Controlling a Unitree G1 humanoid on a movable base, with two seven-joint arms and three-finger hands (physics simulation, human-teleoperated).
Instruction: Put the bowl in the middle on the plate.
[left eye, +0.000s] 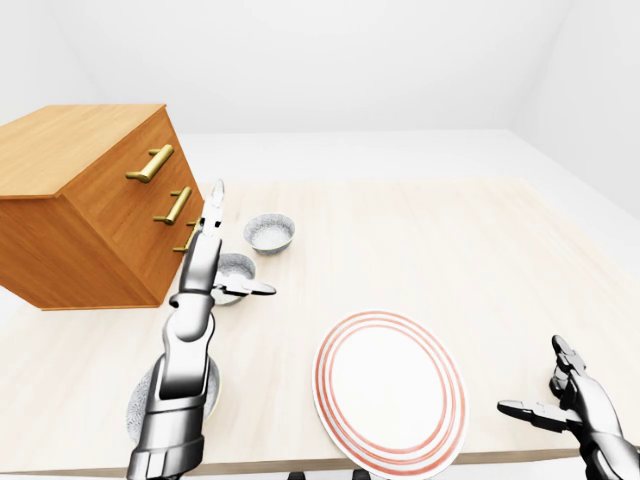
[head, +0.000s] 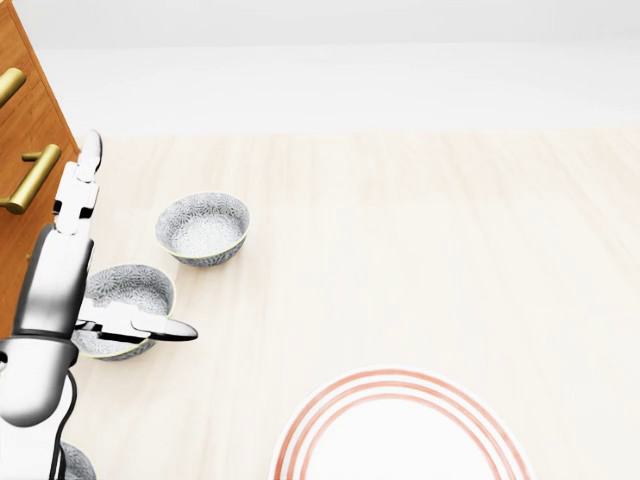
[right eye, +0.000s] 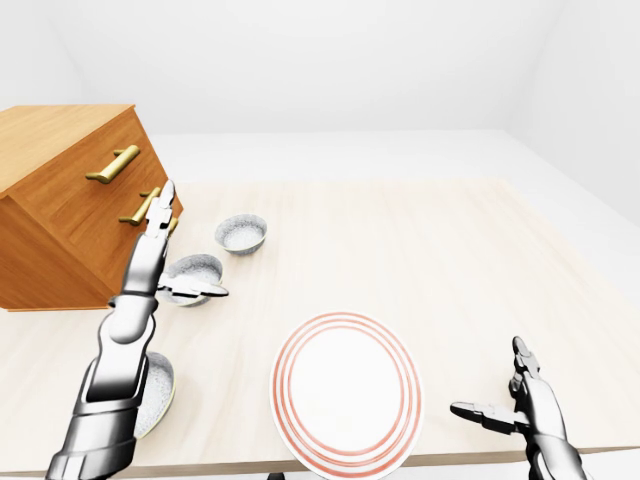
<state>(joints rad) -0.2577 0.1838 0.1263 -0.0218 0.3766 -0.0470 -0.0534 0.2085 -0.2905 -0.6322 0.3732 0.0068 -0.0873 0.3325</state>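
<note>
Left hand (head: 95, 260) fingers spread over middle bowl (head: 128, 300) (not gripping), right hand (left eye: 565, 395) open, empty, plate (left eye: 390, 390) bare

Middle bowl (head: 128, 309), grey-patterned, upright and empty, second in a row of three on the table, partly hidden in the head view, well apart from the plate (left eye: 390, 391), white with red rim rings, lying flat and bare near the table's bottom edge.

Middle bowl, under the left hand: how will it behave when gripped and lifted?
The middle bowl looks rigid and glazed, so probably slippery between the left hand's open fingers. Its rounded wall may tilt under a one-sided pinch. Likely light for its size.
</note>
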